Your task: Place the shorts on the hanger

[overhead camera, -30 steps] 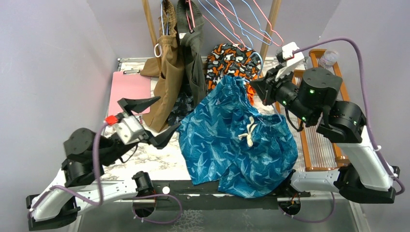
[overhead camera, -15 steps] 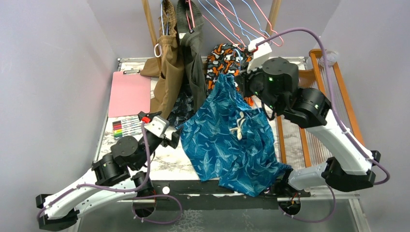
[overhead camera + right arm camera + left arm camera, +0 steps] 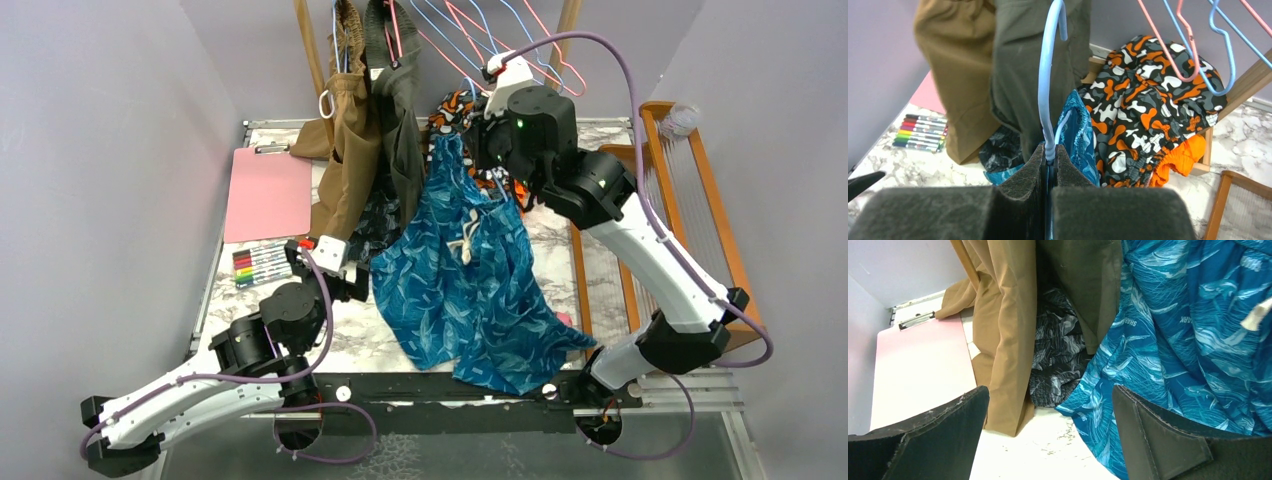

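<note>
The teal-blue shorts [image 3: 470, 285] hang from the light-blue hanger [image 3: 1045, 85]. Their lower part drapes down over the table's front edge. My right gripper [image 3: 1049, 152] is shut on the hanger's neck just under the hook. In the top view, the right gripper [image 3: 482, 140] is high at the back, beside the hanging clothes. My left gripper [image 3: 1049, 395] is open and low over the marble table, with nothing between its fingers. The left edge of the shorts [image 3: 1188, 340] lies just ahead of its right finger [image 3: 1158, 435].
A tan garment [image 3: 345, 150] and an olive garment [image 3: 400, 120] hang at the back. An orange, black and white garment [image 3: 1148, 115] lies behind the shorts. Spare pink and blue hangers [image 3: 500, 40] hang above. A pink clipboard [image 3: 268, 192], markers [image 3: 262, 265] and a wooden rack [image 3: 690, 180] flank the table.
My right arm has swung left and towards the back with the hanger, moving the shorts' waistband. My left arm has come down near the shorts' left edge, still open.
</note>
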`<act>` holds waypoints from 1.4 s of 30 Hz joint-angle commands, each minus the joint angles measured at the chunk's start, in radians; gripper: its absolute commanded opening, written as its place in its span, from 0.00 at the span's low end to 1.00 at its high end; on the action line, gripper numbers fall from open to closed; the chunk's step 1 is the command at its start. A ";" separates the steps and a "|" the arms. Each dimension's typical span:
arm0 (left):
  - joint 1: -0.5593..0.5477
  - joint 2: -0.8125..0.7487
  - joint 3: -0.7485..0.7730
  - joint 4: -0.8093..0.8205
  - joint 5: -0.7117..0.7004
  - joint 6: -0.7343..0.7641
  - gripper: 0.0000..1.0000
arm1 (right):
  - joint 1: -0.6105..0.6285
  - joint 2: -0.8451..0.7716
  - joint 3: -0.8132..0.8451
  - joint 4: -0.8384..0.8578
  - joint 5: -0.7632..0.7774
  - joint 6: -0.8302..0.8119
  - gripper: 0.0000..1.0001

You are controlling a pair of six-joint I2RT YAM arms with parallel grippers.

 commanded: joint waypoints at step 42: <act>0.001 -0.034 -0.035 0.009 -0.184 -0.186 0.91 | -0.182 -0.232 0.202 -0.071 -0.056 -0.143 0.01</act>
